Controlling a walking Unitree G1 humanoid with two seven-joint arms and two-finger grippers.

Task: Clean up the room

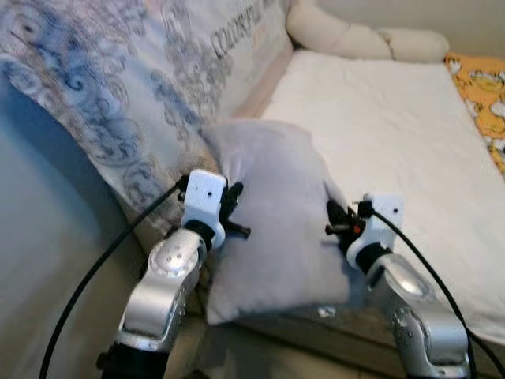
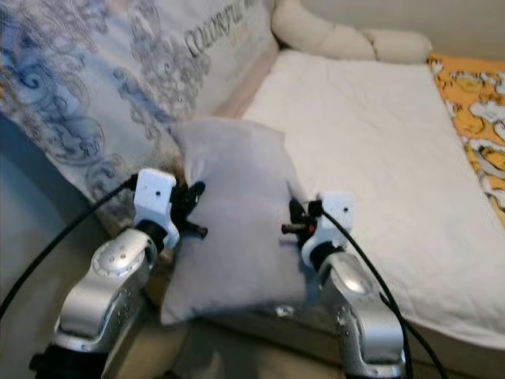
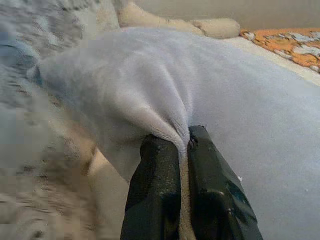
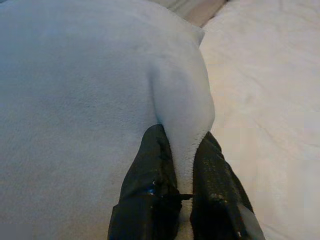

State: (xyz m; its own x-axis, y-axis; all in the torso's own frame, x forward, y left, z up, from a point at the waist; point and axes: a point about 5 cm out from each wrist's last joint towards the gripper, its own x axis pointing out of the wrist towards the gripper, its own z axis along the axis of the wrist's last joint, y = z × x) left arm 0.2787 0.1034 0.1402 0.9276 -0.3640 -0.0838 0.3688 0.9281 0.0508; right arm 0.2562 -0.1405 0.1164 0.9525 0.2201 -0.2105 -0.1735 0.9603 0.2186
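Grey pillow pinched by left tool and right tool, seemingly over white bed.

The bed is covered with a white sheet that has small wrinkles. A grey pillow is held up by both grippers above the near corner of the bed, at about 7 o'clock from its middle, near a patterned blue-and-white cushion at 9 o'clock. A long cream bolster lies along the far end, at 12 o'clock. An orange patterned cloth lies at 2 o'clock.
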